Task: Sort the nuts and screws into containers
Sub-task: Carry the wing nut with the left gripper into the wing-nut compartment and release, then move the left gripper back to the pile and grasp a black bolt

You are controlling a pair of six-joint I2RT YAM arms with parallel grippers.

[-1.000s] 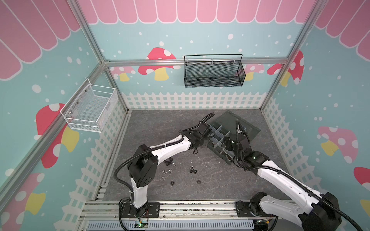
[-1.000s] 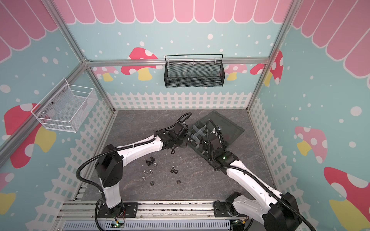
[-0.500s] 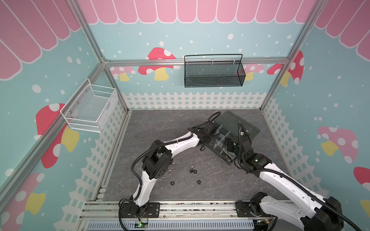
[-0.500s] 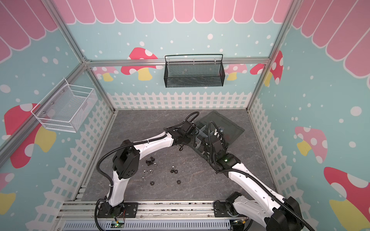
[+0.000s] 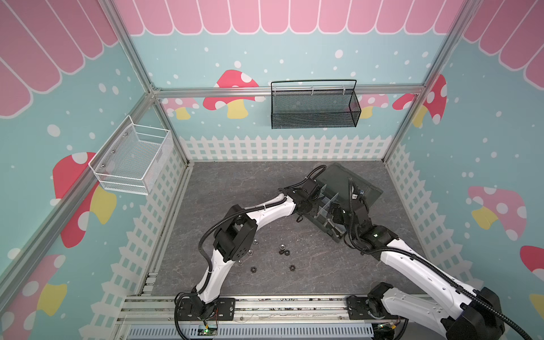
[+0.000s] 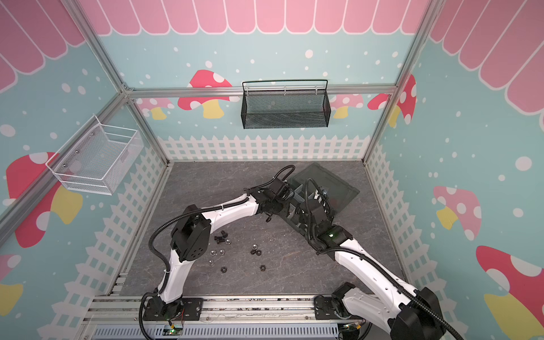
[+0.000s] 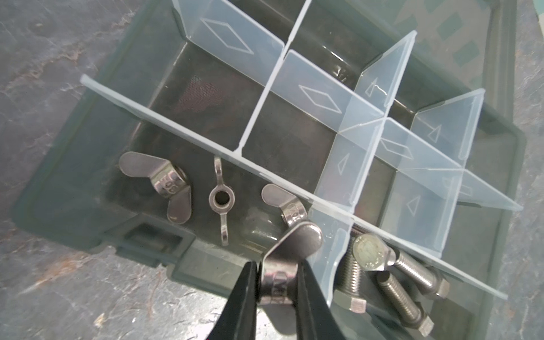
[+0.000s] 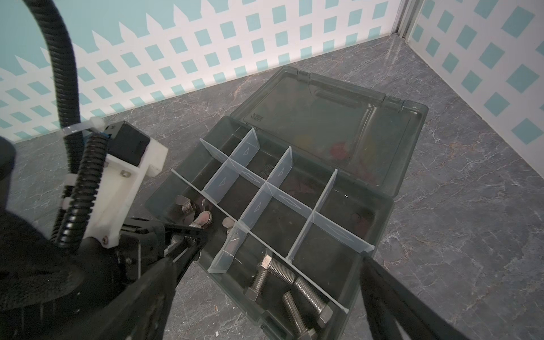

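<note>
I see loose nuts (image 5: 284, 252) nearest me, then my right gripper (image 8: 281, 254) spread empty over the box (image 8: 379, 235), my left gripper (image 7: 278, 291) pinching a wing nut (image 7: 287, 263) by its hub, light slick steel I'd say, above three more (image 7: 219, 200) in their compartment (image 7: 97, 182)

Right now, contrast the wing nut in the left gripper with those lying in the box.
The held wing nut is pinched in the left gripper; the three loose wing nuts lie free. The held one hangs over the compartment; the loose ones rest on its floor. All are silver.
</note>
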